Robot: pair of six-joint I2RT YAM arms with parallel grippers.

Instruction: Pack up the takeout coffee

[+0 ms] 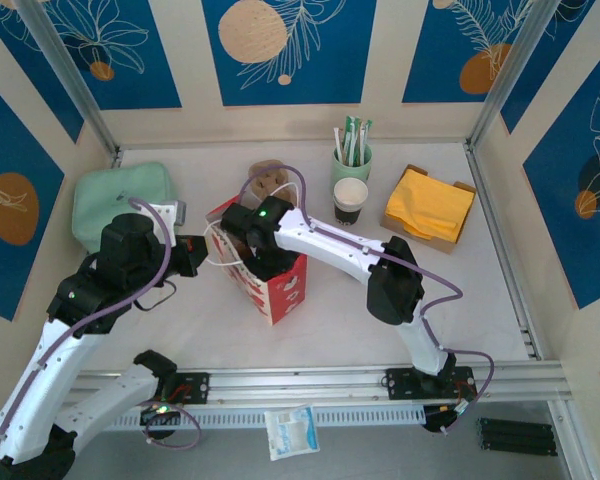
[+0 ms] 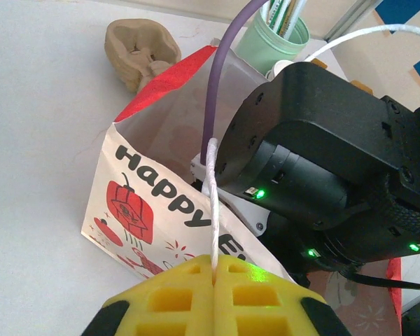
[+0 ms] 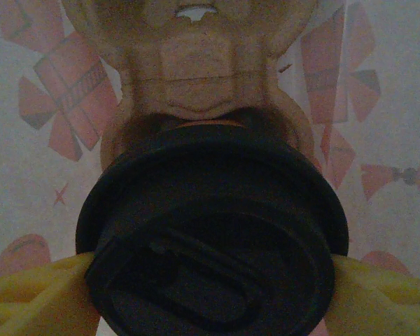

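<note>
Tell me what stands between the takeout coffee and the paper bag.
The right arm lies across the path from the takeout coffee, and its claw sits in the mouth of the paper bag, with a black lid between its fingers.

**Left claw pinched shut, right claw spread wide**

The left arm (image 1: 75, 300) rises from its base at 7 o'clock on the counter (image 1: 430, 310), with its wrist near 9 o'clock. The left claw (image 2: 214, 269) is clamped on a white string handle (image 2: 211, 203). The right arm (image 1: 325, 245) climbs from 5 o'clock, bends at the elbow, then runs toward 10 o'clock, with its wrist dipped at the centre. The right claw (image 3: 210, 266) has its yellow fingers (image 3: 35, 294) wide apart, flanking a black-lidded cup (image 3: 210, 231). Whether they touch it is unclear.
</note>
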